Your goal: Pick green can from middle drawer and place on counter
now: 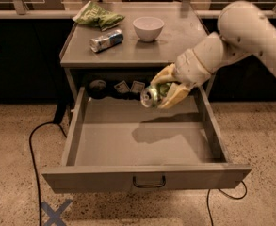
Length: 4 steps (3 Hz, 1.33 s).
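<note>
My end effector (164, 91) is closed around the green can (151, 96), one yellowish finger (162, 75) over the top of it and the other under and in front of it. The can is tilted on its side in my grip, with its silver end turned down and to the left, toward the camera. It hangs in the air, touching nothing but my fingers.

I am holding it over the rear right part of the drawer (142, 177), which stands pulled out wide. The can sits just below and in front of the front edge of the desk (175, 46). Its shadow (158, 134) and mine lie on the grey drawer floor underneath. The curved handle (149, 182) shows in the middle of the drawer's front panel.

My arm (243, 29) comes in from the upper right, crossing above the right corner of the desk.

On the desk stand a white bowl (148, 28) near the middle, a silver-white can (106, 40) lying on its side to the left of it, and a green snack bag (98, 17) at the back left corner. These three are well apart from the can I hold.

On the speckled floor, a black cable (34, 164) runs along the left of the drawer, and a blue taped cross (56, 213) lies near its front left corner.
</note>
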Tool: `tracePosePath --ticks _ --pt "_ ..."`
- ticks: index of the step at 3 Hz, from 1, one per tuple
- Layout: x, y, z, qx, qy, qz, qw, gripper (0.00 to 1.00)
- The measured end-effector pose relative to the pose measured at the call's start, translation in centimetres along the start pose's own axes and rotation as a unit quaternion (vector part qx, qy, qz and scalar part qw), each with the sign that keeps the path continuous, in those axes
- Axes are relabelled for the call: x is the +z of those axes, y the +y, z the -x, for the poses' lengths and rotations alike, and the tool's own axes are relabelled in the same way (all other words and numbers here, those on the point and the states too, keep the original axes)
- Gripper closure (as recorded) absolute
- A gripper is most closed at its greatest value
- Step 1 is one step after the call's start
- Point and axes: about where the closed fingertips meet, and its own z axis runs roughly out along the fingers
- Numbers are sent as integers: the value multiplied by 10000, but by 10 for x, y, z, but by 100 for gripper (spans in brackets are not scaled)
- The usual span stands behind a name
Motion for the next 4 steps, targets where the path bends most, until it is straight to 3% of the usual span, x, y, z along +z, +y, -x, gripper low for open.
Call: tracePosePath --ticks 1,2,3,4 --pt "-64 -33 44 -243 70 -286 9993 100" --pt "-113 -75 57 -340 423 -797 9953 100" --pt "-133 -88 65 -438 444 -1060 9924 100" --pt "-133 -88 65 -439 444 -1060 9924 100"
